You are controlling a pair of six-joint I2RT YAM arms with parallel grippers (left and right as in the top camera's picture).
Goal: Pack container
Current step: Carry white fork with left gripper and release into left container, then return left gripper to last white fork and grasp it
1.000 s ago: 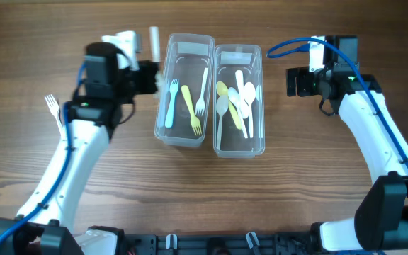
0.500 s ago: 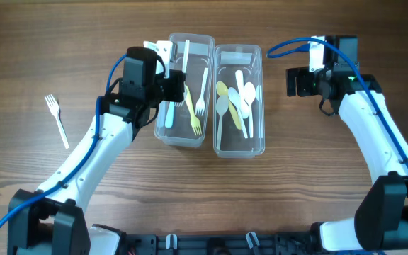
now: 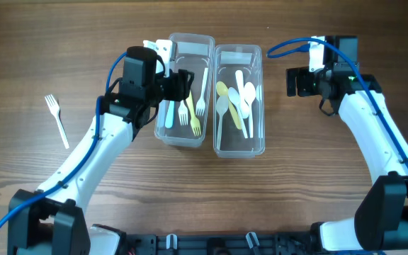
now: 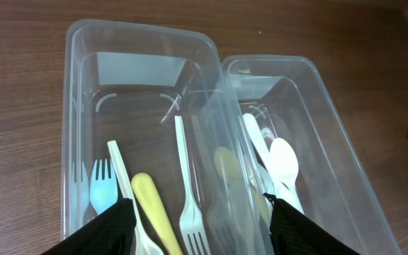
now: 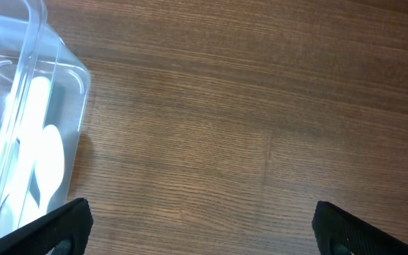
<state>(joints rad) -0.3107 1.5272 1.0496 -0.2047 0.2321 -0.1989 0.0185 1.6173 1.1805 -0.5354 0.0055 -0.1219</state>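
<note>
Left tool (image 4: 198, 223) jaws apart, empty, well above fork bin (image 3: 184, 44); forks (image 4: 185, 170) lie right under it. Risk: a crooked lift-out clips the bin wall and shoves it into spoon bin (image 3: 238, 51). White fork (image 3: 57, 119) lies on table (image 3: 190, 184), well left of tool. Right tool (image 3: 293, 82) apart, empty.

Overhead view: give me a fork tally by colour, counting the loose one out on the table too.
White forks: 3 (one on the table, two in the left container)
Yellow fork: 1
Blue fork: 1
Total: 5
</note>
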